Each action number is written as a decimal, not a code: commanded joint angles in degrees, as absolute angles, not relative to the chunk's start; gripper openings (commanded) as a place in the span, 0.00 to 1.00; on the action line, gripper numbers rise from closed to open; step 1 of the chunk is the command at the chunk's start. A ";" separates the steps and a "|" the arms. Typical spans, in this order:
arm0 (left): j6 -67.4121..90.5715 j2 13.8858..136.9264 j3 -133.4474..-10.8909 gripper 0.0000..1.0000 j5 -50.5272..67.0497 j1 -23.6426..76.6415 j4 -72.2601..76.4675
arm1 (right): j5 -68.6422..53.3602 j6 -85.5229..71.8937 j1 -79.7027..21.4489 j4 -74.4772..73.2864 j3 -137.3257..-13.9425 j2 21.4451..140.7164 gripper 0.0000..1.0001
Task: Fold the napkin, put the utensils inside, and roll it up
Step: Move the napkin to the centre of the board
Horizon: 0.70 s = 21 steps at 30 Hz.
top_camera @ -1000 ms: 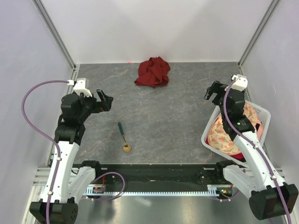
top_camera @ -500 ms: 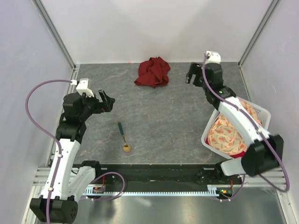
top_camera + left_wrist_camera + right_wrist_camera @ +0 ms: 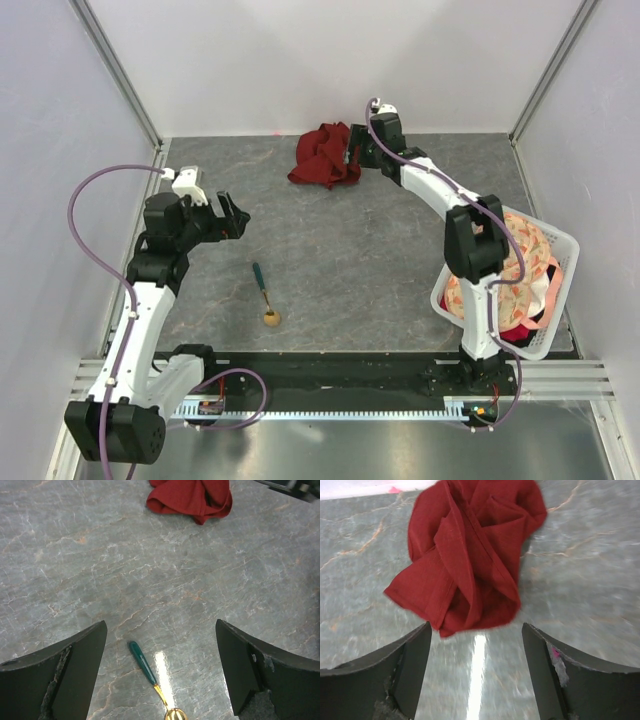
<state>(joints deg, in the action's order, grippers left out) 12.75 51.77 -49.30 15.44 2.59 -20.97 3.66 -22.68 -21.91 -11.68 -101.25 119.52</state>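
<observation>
**Top view.** Napkin (image 3: pixel 327 155) lies crumpled near the far edge of the counter (image 3: pixel 400 260), not yet folded. Right end effector (image 3: pixel 352 150) is just beside it. Left end effector (image 3: pixel 232 215) is well apart. Spoon (image 3: pixel 264 296) lies nearer the bases.

**Left wrist.** Jaws wide, empty. The spoon lies ahead on the counter, untouched.

**Right wrist.** Jaws wide, empty, with the napkin just ahead.

**Judgement.** The cloth is soft, light and limp, so it will sag and bunch. Pinch a loose outer corner, not the heap's middle.

Napkin (image 3: pixel 465 555) soft matt cloth; spoon (image 3: pixel 151 677) glossy; table (image 3: pixel 75 555) smooth stone-look, faint sheen
</observation>
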 commanded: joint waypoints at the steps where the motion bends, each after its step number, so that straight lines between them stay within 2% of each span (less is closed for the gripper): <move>1: 10.37 53.61 -49.39 0.96 16.35 2.29 -20.48 | 0.09 -26.63 -22.15 -11.25 -111.86 127.16 0.79; 6: 10.11 55.63 -49.66 0.96 16.52 2.29 -20.83 | -3.51 -28.12 -22.32 -11.16 -118.82 135.96 0.74; 8: 10.11 56.33 -49.66 0.96 16.70 2.29 -21.00 | -3.60 -28.56 -22.41 -11.07 -120.41 138.16 0.62; 9: 10.02 56.51 -49.75 0.96 16.70 2.29 -20.92 | -3.95 -28.65 -22.33 -11.07 -120.76 138.69 0.50; 11: 9.93 57.13 -49.83 0.95 16.61 2.29 -21.01 | -4.92 -28.57 -22.41 -10.46 -121.46 139.66 0.35; 12: 9.76 57.30 -50.01 0.95 16.44 2.29 -21.09 | -6.05 -28.56 -22.41 -9.94 -121.46 139.75 0.21; 14: 9.58 57.65 -50.01 0.95 16.35 2.29 -21.18 | -6.94 -27.78 -22.41 -9.32 -121.64 139.57 0.04; 15: 9.41 58.00 -50.10 0.95 16.00 2.29 -21.27 | -7.38 -27.43 -22.33 -9.32 -121.64 139.22 0.00; 21: 9.31 59.94 -51.58 0.86 14.86 2.90 -21.62 | -7.56 -23.39 -22.32 -8.97 -113.31 125.53 0.00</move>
